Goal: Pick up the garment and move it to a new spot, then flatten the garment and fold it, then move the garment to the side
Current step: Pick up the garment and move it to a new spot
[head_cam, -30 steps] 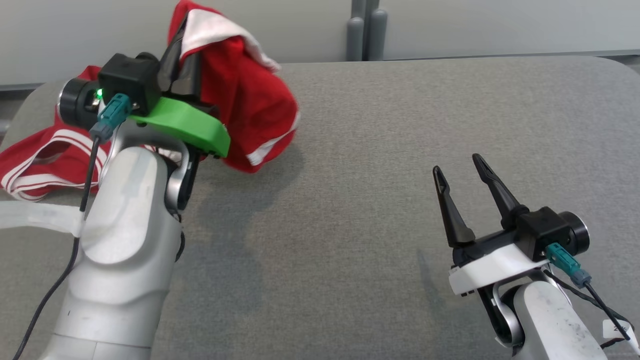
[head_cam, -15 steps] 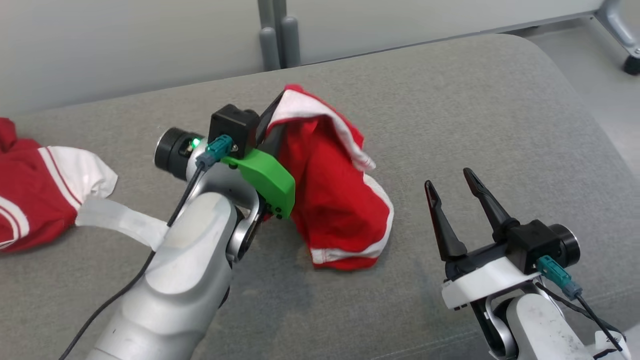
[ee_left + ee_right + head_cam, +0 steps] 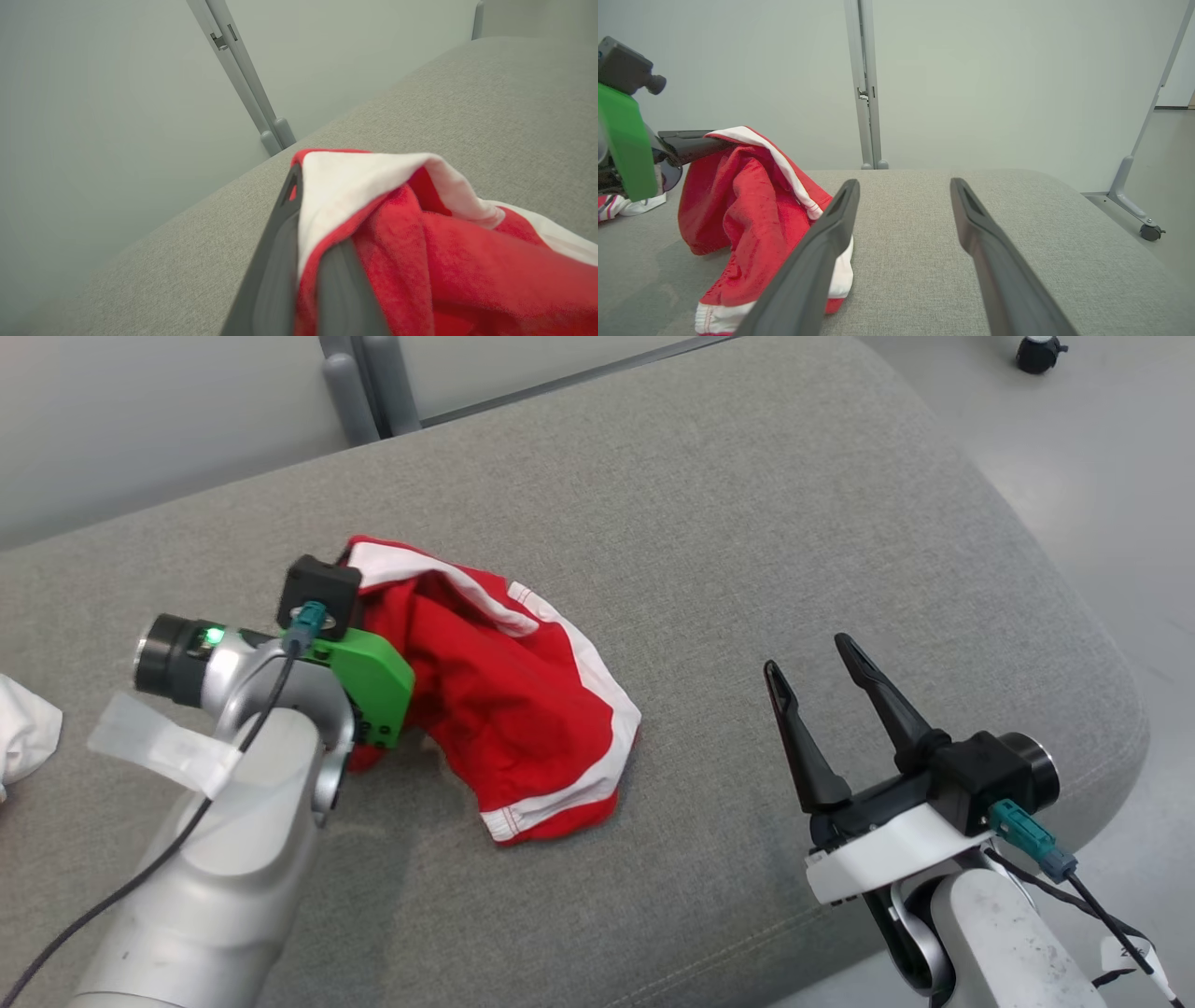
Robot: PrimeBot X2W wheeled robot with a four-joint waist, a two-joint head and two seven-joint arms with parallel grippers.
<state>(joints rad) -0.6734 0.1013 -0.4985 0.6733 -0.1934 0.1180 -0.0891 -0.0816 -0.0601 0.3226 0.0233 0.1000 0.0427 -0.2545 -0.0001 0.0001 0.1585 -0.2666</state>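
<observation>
The garment (image 3: 509,709) is red with white trim. Its top edge is pinched in my left gripper (image 3: 347,558), which is shut on it, while its lower part lies crumpled on the grey padded surface. In the left wrist view the white hem of the garment (image 3: 444,261) sits clamped between the two dark fingers (image 3: 275,261). My right gripper (image 3: 805,653) hovers open to the right of the cloth with nothing in it. From the right wrist, the garment (image 3: 747,200) hangs from the left gripper's fingers (image 3: 691,140), left of my right gripper (image 3: 903,186).
A bit of another red-and-white cloth (image 3: 23,737) lies at the far left. The padded table (image 3: 840,523) ends in a rounded right edge with floor beyond. A partition post (image 3: 364,383) stands behind, and a caster (image 3: 1036,353) on the floor.
The head camera has swung to the right. My left gripper carried the garment right, away from the other cloth, and lower, so its bottom now rests on the surface. The right gripper stays open.
</observation>
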